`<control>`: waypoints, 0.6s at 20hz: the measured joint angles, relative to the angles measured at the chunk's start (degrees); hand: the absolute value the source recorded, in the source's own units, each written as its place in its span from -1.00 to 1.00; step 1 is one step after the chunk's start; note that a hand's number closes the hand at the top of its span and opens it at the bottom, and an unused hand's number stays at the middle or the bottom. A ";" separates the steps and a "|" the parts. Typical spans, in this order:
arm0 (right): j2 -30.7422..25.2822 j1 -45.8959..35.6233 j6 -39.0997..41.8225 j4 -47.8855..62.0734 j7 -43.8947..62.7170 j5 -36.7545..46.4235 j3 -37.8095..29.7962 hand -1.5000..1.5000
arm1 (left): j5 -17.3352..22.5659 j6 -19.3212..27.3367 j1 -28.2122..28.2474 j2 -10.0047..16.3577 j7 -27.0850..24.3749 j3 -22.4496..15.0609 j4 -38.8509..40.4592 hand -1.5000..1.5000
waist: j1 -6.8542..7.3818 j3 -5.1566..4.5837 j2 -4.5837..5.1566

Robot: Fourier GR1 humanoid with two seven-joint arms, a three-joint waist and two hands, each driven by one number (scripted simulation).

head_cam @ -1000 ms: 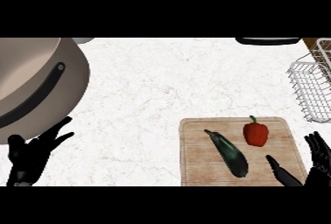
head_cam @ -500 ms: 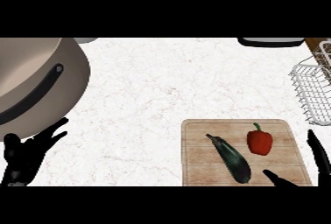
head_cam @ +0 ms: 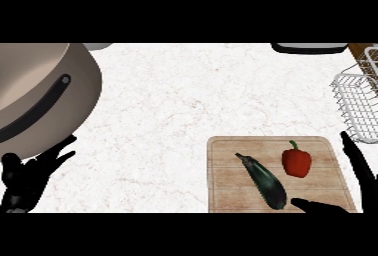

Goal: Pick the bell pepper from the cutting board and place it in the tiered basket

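Note:
A red bell pepper [head_cam: 297,161] with a green stem lies on the right part of the wooden cutting board [head_cam: 229,190]. A dark eggplant [head_cam: 263,180] lies beside it, to its left. The white wire tiered basket [head_cam: 357,105] stands at the right edge, beyond the board. My right hand [head_cam: 358,162] is open at the board's right edge, fingers pointing up along the pepper's right side and thumb [head_cam: 317,205] below it, not touching it. My left hand [head_cam: 29,175] rests open at the lower left.
A large beige pot with a dark handle [head_cam: 37,105] fills the upper left. A dark object [head_cam: 310,48] sits at the counter's far edge, upper right. White marble counter [head_cam: 184,100] spreads between them.
The view has shifted, so the board and pepper sit lower and further right. My right hand has moved higher along the board's right edge; the pepper has not moved on the board.

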 measured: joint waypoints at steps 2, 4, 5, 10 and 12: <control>-0.89 0.63 2.12 -2.38 4.06 0.22 0.11 -1.00 | -0.76 -0.09 0.10 -0.69 -1.54 0.41 0.88 0.00 | -0.08 0.14 -0.08; -1.05 0.40 3.28 -2.39 6.65 1.14 -0.12 -1.00 | -1.41 -0.04 0.25 -1.00 -0.80 0.71 0.18 0.00 | -0.04 0.15 -0.08; -1.26 0.16 4.03 -3.43 8.88 1.62 -0.19 -1.00 | -1.59 -0.41 -0.11 -1.17 -0.88 1.01 0.94 0.00 | -0.05 0.19 -0.09; -0.62 0.60 6.16 -3.73 12.54 2.59 -1.87 -1.00 | -2.92 -2.15 -0.41 -1.79 -0.40 2.42 1.54 0.00 | -0.04 0.25 -0.13; -0.01 2.14 6.79 -4.24 12.25 2.27 -2.72 -1.00 | -3.07 -2.60 -0.09 -2.15 0.47 3.15 0.72 0.00 | -0.09 0.20 -0.12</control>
